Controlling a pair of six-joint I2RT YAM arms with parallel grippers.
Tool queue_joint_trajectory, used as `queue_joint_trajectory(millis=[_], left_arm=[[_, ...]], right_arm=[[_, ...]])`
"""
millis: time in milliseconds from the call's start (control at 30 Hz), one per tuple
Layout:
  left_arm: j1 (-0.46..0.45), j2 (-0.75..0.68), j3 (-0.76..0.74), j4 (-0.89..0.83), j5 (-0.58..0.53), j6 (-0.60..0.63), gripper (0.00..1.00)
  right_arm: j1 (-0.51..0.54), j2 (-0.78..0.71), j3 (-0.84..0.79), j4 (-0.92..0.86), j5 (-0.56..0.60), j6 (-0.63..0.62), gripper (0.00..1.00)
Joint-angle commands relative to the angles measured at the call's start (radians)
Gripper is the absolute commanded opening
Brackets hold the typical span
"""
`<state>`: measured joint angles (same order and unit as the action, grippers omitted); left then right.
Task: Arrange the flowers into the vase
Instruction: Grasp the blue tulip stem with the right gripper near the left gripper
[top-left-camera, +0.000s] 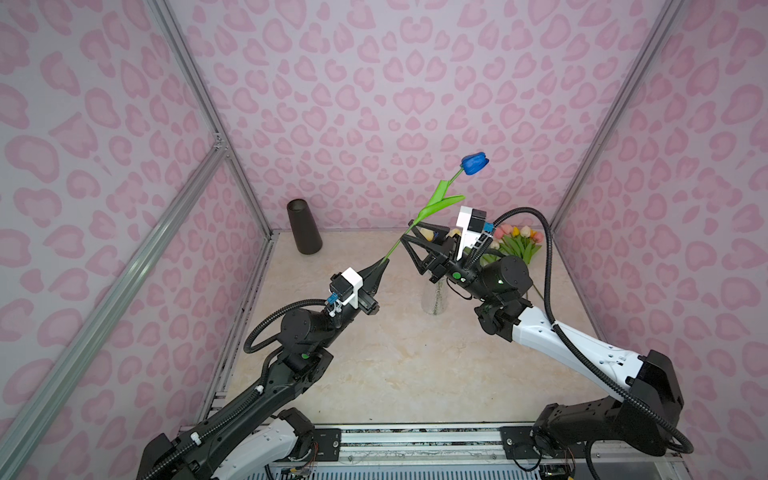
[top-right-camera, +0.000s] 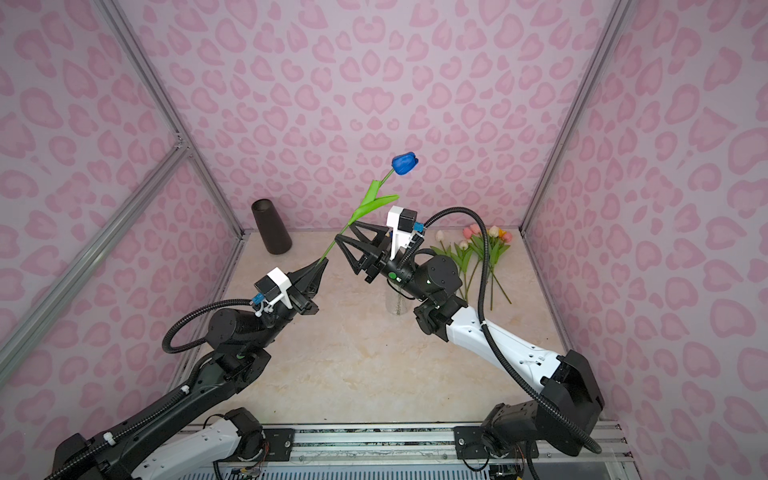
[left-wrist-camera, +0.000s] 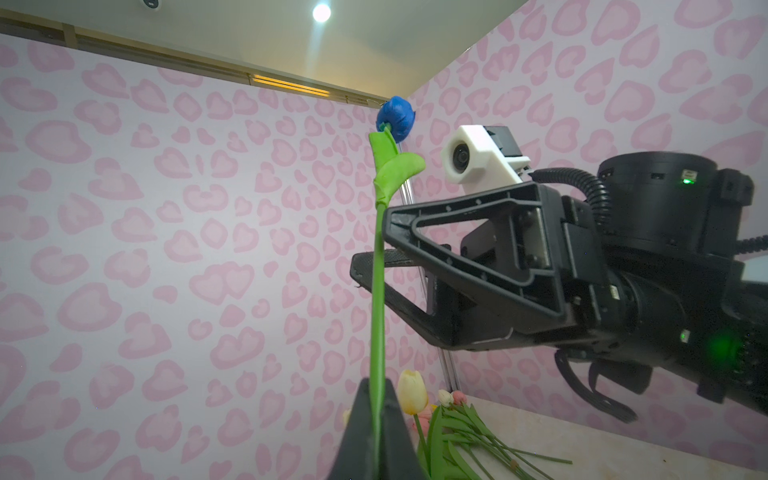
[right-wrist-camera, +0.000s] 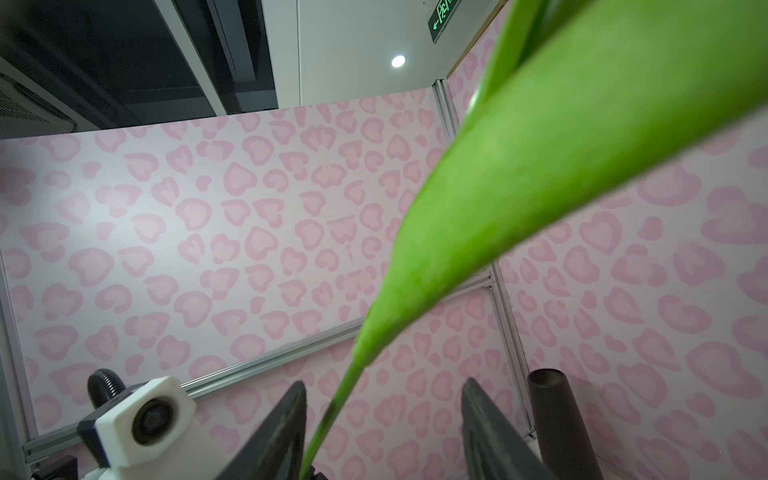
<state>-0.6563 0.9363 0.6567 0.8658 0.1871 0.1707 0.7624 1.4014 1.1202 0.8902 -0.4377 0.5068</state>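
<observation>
The left claw (top-left-camera: 384, 261) is clamped on the lower stem of the blue tulip (top-left-camera: 475, 163), held in the air over the middle of the tabletop (top-left-camera: 395, 374). The stem slants up toward the far right, head uppermost. In the left wrist view the stem's bottom end disappears between the fingers (left-wrist-camera: 355, 440) and is cut off by the frame edge.

The right claw (top-left-camera: 412, 231) is open, with one finger on either side of the same stem, just above the left claw and below the leaves. In the right wrist view the stem runs close by one finger (right-wrist-camera: 282, 428), and whether it touches is hard to make out. There a blurred leaf fills much of the picture and the blue head is out of frame.

The glass vase (top-left-camera: 434, 297) stands mid-tabletop, mostly hidden under the right arm (top-left-camera: 503, 278). Only its lower body shows and its mouth is covered. The bunch (top-right-camera: 486, 245) of tulips lies at the far right of the tabletop, and in a top view the arm covers part of the bunch (top-left-camera: 519, 243). A yellow tulip (left-wrist-camera: 411, 390) stands upright near it, but where its stem ends is hidden. A dark cone (top-left-camera: 304, 226) stands at the far left by the wall.
</observation>
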Motion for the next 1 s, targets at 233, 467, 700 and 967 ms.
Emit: queue_joint_trajectory(millis=[233, 467, 700, 967], left_arm=[[0.001, 0.012, 0.005, 0.041, 0.009, 0.013, 0.04], [0.001, 0.011, -0.003, 0.041, 0.006, 0.018, 0.03], [0.001, 0.010, -0.031, 0.048, -0.042, 0.034, 0.99], [0.010, -0.042, -0.155, 0.022, -0.200, 0.036, 0.98]], right_arm=[[0.005, 0.019, 0.031, 0.060, -0.071, 0.016, 0.14], [0.015, 0.018, 0.047, 0.026, -0.071, -0.009, 0.00], [0.009, -0.026, 0.089, -0.148, -0.050, -0.118, 0.00], [-0.056, -0.130, 0.119, -0.506, 0.082, -0.234, 0.00]])
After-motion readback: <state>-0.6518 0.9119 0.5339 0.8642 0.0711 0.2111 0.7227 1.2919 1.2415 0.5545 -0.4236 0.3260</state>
